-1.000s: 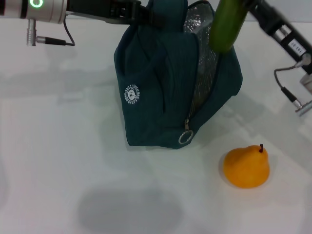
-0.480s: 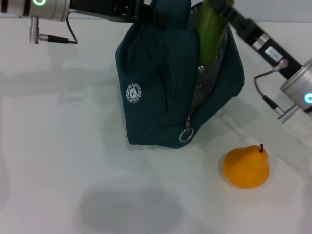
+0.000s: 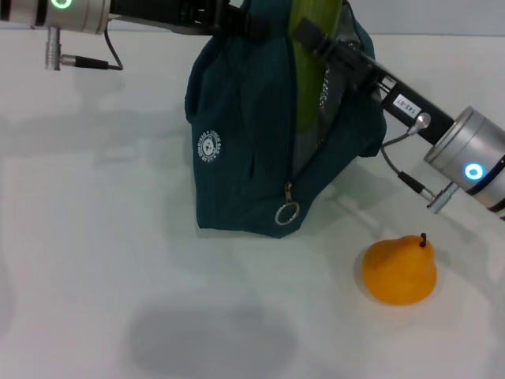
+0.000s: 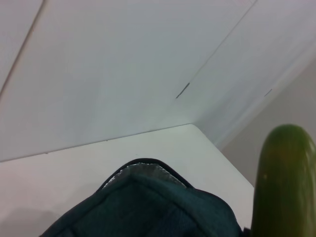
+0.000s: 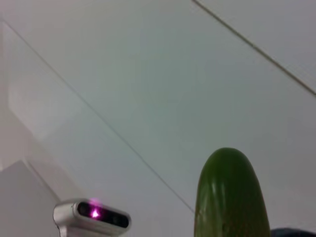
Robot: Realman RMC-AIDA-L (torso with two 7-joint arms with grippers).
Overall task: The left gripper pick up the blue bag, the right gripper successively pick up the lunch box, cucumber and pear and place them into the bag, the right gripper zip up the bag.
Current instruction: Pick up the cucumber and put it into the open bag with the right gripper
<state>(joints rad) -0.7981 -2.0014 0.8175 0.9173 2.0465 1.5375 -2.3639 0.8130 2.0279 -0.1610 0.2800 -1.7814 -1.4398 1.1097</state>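
Left gripper (image 3: 229,17) fingers pinch top of boxy teal fabric blue bag (image 3: 245,134); right gripper (image 3: 316,38) fingers clamp smooth green cucumber (image 3: 309,71), upright in foil-lined mouth. Rounded orange pear (image 3: 398,269) on white bench (image 3: 95,260).

This looks like a robot test room, a kind of lab. The table (image 3: 95,260) is plain and white. The walls (image 4: 123,64) are made of bare white panels with thin seams. A small silver camera (image 5: 91,216) with a pink light stands up high.
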